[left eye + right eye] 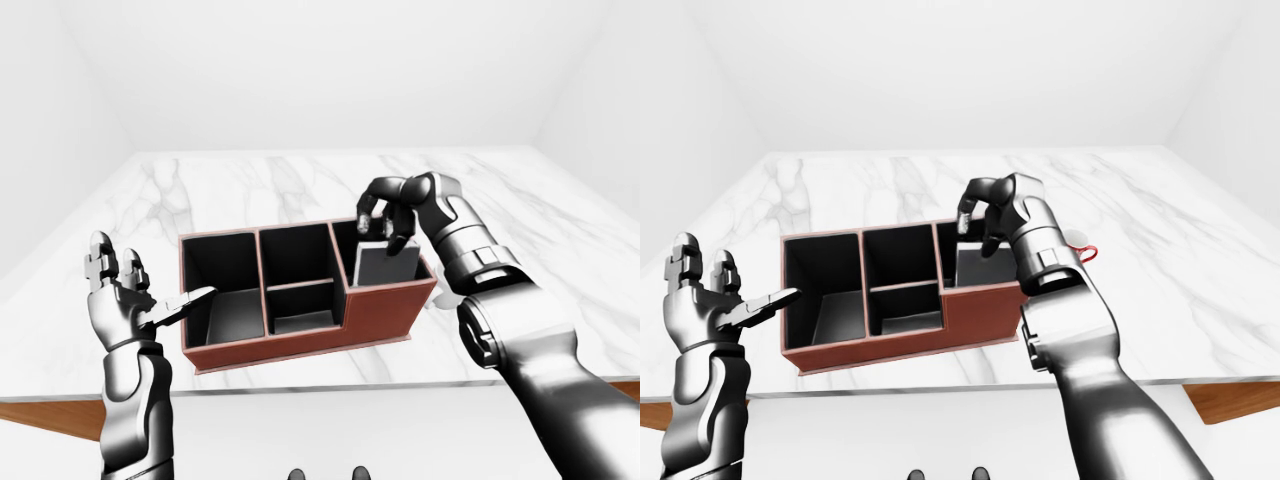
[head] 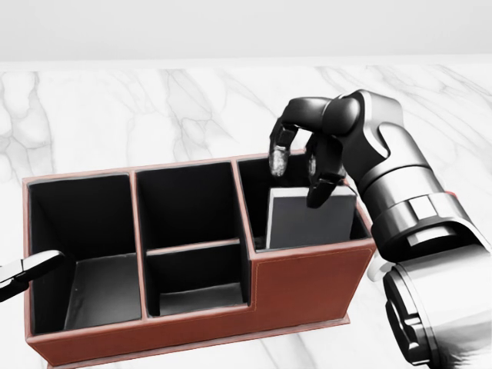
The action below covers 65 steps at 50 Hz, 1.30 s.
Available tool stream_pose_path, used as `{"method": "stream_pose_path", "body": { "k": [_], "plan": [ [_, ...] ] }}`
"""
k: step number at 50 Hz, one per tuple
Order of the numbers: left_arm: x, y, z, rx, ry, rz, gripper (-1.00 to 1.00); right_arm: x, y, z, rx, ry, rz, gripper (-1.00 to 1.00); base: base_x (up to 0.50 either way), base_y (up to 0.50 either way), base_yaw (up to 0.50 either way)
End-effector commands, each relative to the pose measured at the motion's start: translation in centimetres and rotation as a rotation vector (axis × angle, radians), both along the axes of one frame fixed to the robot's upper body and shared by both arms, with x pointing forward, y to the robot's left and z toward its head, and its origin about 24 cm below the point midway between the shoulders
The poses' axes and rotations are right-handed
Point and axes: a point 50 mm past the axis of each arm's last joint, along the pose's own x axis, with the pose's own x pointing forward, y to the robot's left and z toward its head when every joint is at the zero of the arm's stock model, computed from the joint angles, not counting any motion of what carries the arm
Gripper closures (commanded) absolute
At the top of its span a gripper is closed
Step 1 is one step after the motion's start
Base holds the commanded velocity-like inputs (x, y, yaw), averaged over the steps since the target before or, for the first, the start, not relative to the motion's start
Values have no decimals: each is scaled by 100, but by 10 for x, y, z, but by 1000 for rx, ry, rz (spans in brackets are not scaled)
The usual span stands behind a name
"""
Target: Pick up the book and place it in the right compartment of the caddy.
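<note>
The book (image 2: 307, 221), judged thin, rigid and light, stood in the caddy's (image 2: 307, 286) right compartment; the right hand (image 2: 304, 165) hovered with fingers spread above its top edge, the best grip point.

Bright, even, diffuse light fills all three rendered views, with no visible lamp. The white marble surface (image 1: 300, 190) nearly washes out against the pale walls. The caddy (image 2: 307, 284) casts only a faint soft shadow at its base, while its compartments stay very dark. Soft highlights sheen the right hand (image 2: 307, 161). Everything is sharp, without blur or edge distortion.
</note>
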Motion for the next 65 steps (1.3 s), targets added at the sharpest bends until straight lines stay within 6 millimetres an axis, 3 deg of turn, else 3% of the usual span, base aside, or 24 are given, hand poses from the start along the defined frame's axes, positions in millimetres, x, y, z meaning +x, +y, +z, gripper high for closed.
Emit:
{"method": "stream_pose_path", "body": {
  "k": [1,18,26,43,49,52,57,65],
  "plan": [
    [0,0,0,1,1,0,-100,1,-3,4,-7,-16,-9,-100,0,0,0],
    [0,0,-1,1,2,1,-100,1,-5,8,5,-25,-14,-100,0,0,0],
    [1,0,-1,2,3,2,-100,3,4,45,77,-111,11,-100,0,0,0],
    [1,0,1,-1,2,3,-100,-11,20,98,198,-360,117,-100,0,0,0],
    [1,0,0,1,2,2,-100,-17,17,100,234,-411,136,-100,0,0,0],
    [1,0,0,2,3,3,-100,-13,12,90,266,-376,110,-100,0,0,0],
    [1,0,0,1,3,3,-100,-9,8,98,359,-445,58,-100,0,0,0],
    [0,0,0,2,3,3,-100,-10,8,94,355,-436,69,-100,0,0,0]
  ]
}}
